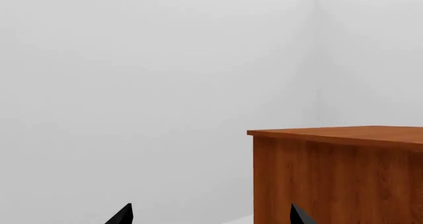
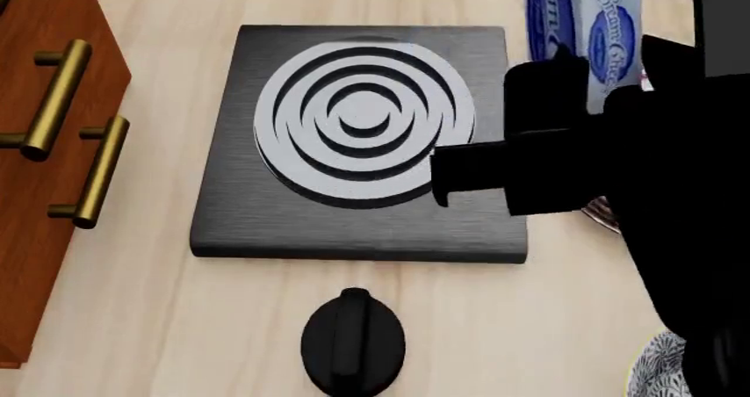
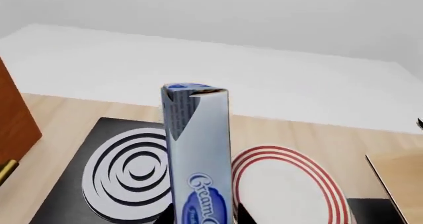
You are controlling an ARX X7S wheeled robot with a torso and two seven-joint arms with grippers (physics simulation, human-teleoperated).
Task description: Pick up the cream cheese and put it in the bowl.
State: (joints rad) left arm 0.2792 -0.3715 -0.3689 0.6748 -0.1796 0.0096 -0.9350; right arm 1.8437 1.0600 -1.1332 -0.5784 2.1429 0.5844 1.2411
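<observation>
one cream cheese (image 3: 198,154) box stands upright, tall and narrow, right in front of the right wrist camera, its lower end cut off by the frame edge; the right pincer (image 2: 563,72) appears closed on it, though its fingertips are barely visible there. in the head view the same box rises above the dark right arm, partly hidden by it and cut off at the top edge.

going left to right in the head view: one brown cabinet (image 2: 35,151) with two brass handles (image 2: 91,169), one black stove plate (image 2: 364,142) with grey rings, one black knob (image 2: 353,340) near the front of the pale wooden surface (image 2: 153,318), then the arm. at the lower right corner a sliver of the bowl (image 2: 656,366) shows, grey-and-white patterned, mostly out of frame and well below the box.

one red-striped white plate (image 3: 284,184) lies just beside the stove plate in the right wrist view, behind the box; in the head view only a small bit of it peeks past the arm.

the left pincer (image 1: 210,215) shows only two black fingertips (image 1: 122,215) spread wide apart, holding nothing, facing a grey wall and one wooden cabinet corner.
</observation>
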